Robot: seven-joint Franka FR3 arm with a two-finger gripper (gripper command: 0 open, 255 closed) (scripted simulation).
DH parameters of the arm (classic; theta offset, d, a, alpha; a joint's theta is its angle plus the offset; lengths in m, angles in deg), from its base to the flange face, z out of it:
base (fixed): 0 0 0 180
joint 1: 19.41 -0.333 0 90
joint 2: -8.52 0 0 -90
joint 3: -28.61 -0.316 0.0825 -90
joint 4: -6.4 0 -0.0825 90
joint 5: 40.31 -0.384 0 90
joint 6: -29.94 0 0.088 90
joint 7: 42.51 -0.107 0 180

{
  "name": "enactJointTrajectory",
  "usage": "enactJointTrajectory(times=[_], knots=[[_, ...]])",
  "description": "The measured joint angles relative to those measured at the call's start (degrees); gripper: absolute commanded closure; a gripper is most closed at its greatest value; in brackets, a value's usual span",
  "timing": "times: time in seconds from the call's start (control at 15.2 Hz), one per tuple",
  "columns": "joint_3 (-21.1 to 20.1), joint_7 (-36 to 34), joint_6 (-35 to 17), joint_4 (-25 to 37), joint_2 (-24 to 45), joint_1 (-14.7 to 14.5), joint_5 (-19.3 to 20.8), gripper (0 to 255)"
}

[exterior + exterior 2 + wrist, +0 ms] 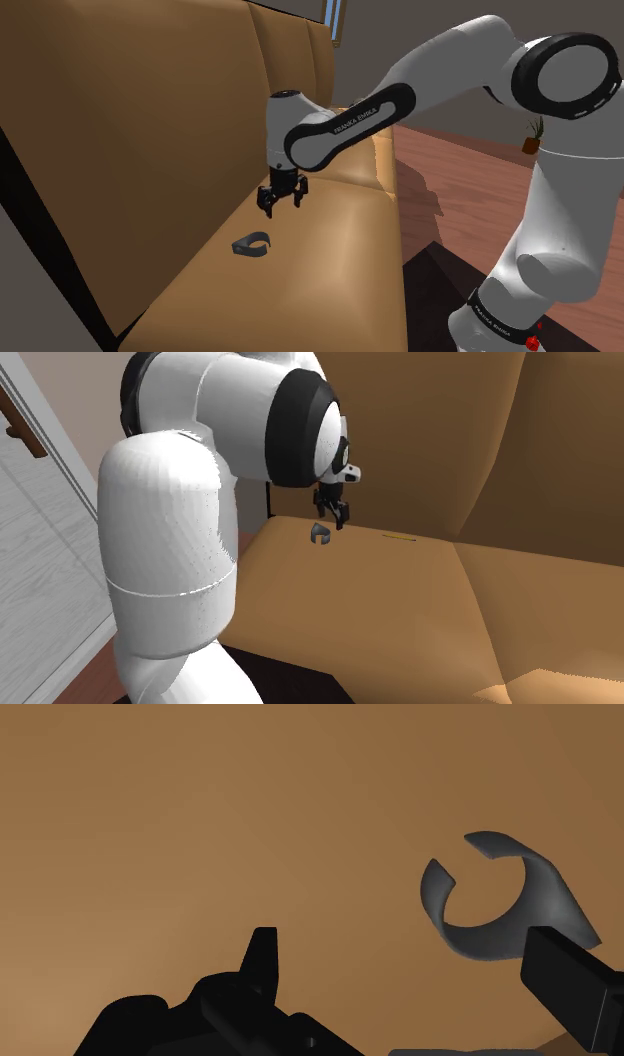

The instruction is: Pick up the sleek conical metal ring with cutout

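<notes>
A dark grey conical ring (250, 247) with a gap cut in its band lies on the tan sofa seat (330, 270). My black gripper (281, 205) hangs a little above the seat, up and to the right of the ring in the shoulder view, fingers pointing down. In the second exterior view the gripper (333, 516) hovers just above and beside the ring (320, 533). The wrist view has the ring (548, 902) off to the side near one finger (572, 986), outside the gap between the fingers. The gripper (415, 972) is open and holds nothing.
The sofa's tall backrest (130, 110) rises close behind the ring and gripper. A seam (385, 190) splits the seat cushions. Wooden floor (470, 190) lies beyond the sofa's front edge. My stand (440, 290) sits at the shoulder view's lower right. A white door stands behind the arm.
</notes>
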Motion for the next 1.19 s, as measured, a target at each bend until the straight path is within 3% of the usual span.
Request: enactJointTrajectory(times=[0.33,0.86,0.92,1.19], knots=[[0.86,-3.45,-0.21,8.36,10.44,-3.52,3.82,0],[2.05,-4.81,-4.31,8.43,15.01,-4.49,5.83,0],[2.08,-4.89,-4.48,8.36,15.11,-4.53,5.89,255],[2.10,-4.97,-4.63,8.30,15.17,-4.58,5.95,255]])
